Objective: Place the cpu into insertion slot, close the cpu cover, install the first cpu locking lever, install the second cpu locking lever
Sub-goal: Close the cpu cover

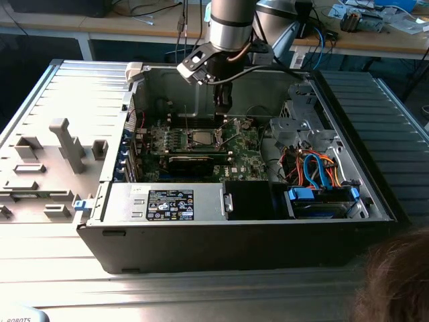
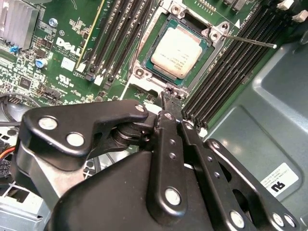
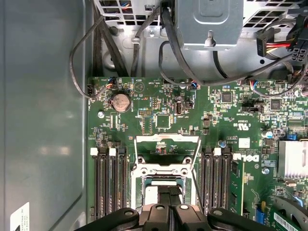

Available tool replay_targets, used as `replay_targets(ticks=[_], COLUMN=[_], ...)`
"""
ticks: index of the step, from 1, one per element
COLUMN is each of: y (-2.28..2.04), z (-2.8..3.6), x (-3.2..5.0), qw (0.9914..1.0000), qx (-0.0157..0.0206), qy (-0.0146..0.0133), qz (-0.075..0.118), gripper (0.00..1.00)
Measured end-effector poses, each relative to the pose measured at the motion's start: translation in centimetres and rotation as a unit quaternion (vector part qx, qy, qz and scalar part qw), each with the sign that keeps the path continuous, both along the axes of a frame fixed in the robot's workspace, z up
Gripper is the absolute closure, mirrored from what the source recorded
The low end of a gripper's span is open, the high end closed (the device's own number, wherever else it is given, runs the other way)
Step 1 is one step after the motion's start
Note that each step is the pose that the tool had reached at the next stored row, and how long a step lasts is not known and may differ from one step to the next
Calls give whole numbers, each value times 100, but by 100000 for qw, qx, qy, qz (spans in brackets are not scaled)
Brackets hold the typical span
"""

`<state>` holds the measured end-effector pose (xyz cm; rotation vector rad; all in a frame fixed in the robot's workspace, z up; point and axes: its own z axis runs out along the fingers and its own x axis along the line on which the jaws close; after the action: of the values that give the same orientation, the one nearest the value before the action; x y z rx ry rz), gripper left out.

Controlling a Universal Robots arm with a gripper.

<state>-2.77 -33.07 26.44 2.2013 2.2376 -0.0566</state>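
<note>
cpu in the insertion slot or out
In. In the second wrist view the cpu lies flat inside the insertion slot, silver top up, with the metal frame around it.

An electronics workshop: opened computer case (image 1: 234, 245) on a ribbed metal table (image 1: 80, 84), cable-strewn benches (image 1: 375, 41) behind.

Light: uneven, bright on the left and front of the table, dim inside the case and on the right.
Glare: pale sheen on the cpu (image 2: 179, 50) top, just ahead of the tool; white wash on the ribbed surface (image 1: 134, 295), well clear of it.
Shadow: the tool's body is near-black in both wrist views.
</note>
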Motion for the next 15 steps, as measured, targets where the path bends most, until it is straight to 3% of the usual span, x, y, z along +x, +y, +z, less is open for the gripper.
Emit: replay_targets(ticks=[15], y=[0], z=[29], x=[5], qw=[100000], qx=[1], qy=[7], qz=[-1], gripper=[89])
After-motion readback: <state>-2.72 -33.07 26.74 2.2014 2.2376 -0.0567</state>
